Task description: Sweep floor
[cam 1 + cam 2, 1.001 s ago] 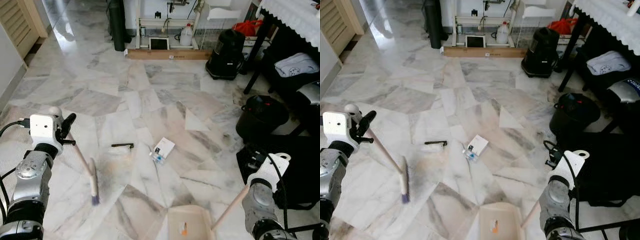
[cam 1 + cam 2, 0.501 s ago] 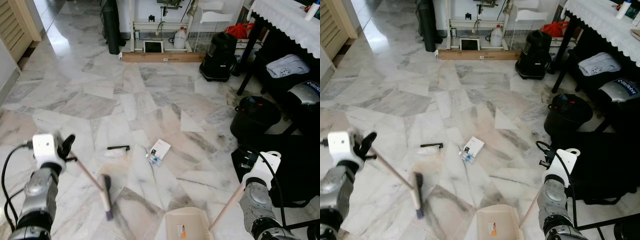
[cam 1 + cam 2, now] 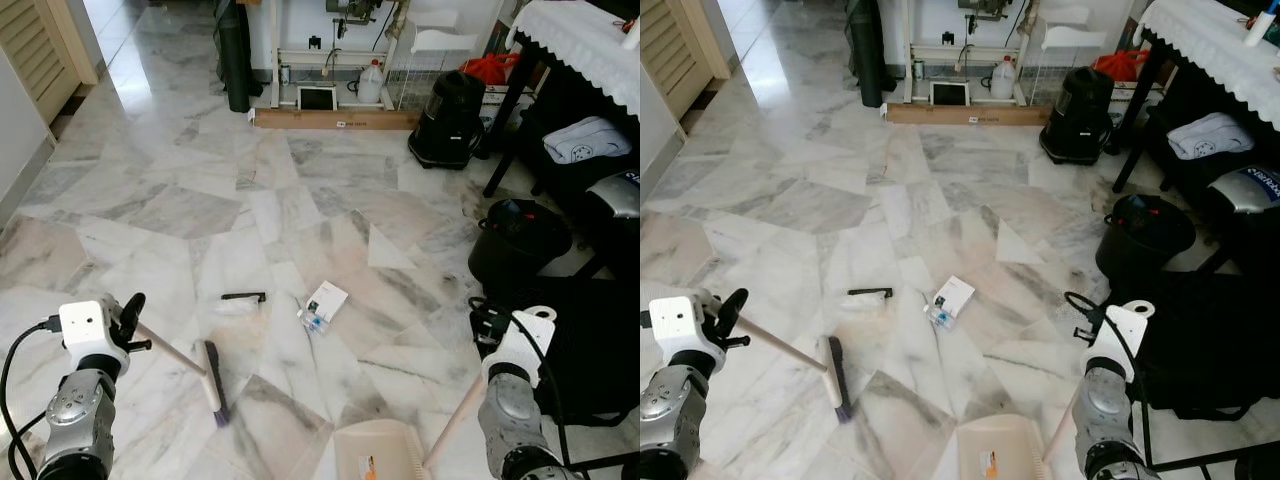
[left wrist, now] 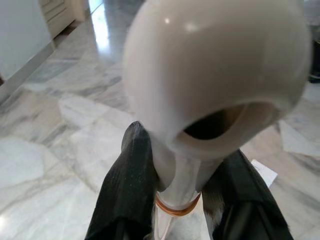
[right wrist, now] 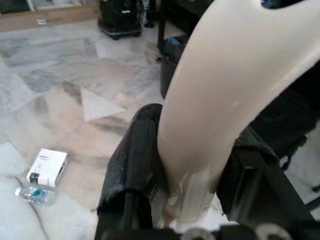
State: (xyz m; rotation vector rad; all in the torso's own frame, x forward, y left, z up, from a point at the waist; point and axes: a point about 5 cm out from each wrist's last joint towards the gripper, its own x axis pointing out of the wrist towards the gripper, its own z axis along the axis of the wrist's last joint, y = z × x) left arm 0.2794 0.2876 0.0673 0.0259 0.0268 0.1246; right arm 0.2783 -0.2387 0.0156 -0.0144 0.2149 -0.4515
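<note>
My left gripper (image 3: 131, 318) is shut on the pale handle of a broom (image 3: 170, 350), low at the left; its black fingers (image 4: 131, 175) clamp the handle's rounded end. The broom head (image 3: 212, 381) rests on the marble floor, left of the litter. That litter is a white box (image 3: 328, 297), a small bottle (image 3: 312, 322) and a black-and-white piece (image 3: 243, 297). My right gripper (image 5: 192, 185) is shut on the cream dustpan handle (image 3: 455, 420). The dustpan (image 3: 378, 455) sits on the floor at the bottom edge, right of the broom head.
A black bucket (image 3: 520, 240) and dark bags (image 3: 590, 340) crowd the right side under a table with a white cloth (image 3: 590, 40). A black canister (image 3: 448, 110) and a long cardboard box (image 3: 335, 118) stand at the far wall. A louvred door (image 3: 40, 45) is at far left.
My left gripper has dropped lower, and the broom head has slid a little to the right, toward the litter. The dustpan has stayed about where it was. The camera swayed.
</note>
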